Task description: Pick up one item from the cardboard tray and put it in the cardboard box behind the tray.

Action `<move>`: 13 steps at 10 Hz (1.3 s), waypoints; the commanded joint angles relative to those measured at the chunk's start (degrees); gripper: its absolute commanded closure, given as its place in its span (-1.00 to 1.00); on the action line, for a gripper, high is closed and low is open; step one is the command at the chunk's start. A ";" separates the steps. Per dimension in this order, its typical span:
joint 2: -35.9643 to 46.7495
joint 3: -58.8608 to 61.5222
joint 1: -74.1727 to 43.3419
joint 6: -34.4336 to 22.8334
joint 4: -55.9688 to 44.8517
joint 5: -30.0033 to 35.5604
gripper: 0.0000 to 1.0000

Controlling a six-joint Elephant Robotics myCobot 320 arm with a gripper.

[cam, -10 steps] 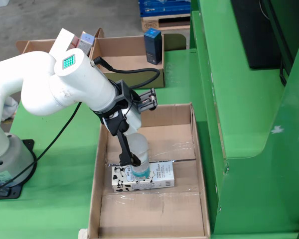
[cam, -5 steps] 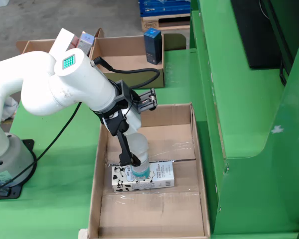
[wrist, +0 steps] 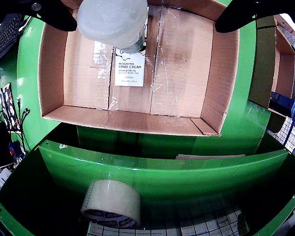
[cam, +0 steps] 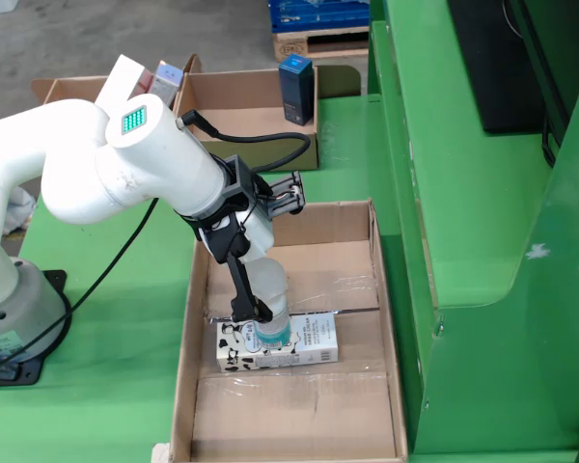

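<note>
The gripper [cam: 259, 323] sits low in the tray [cam: 386, 318], fingers either side of a frosted bottle [cam: 269, 309] on the carton [cam: 304, 342] (clamped or not, can't tell). Probably light, slick plastic; grip mid-body.

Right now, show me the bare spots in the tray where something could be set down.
In the fixed view, the cardboard tray floor is bare in front of the hand cream box and again behind it toward the far wall. The middle left is crowded: gripper, translucent bottle and box together.
</note>
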 commanded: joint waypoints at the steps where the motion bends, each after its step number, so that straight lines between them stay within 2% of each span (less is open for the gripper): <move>1: 1.62 1.59 -0.19 -0.25 0.63 0.28 -1.00; 11: 1.62 1.59 -0.19 -0.25 0.63 0.28 1.00; 13: 1.62 1.59 -0.19 -0.25 0.63 0.28 1.00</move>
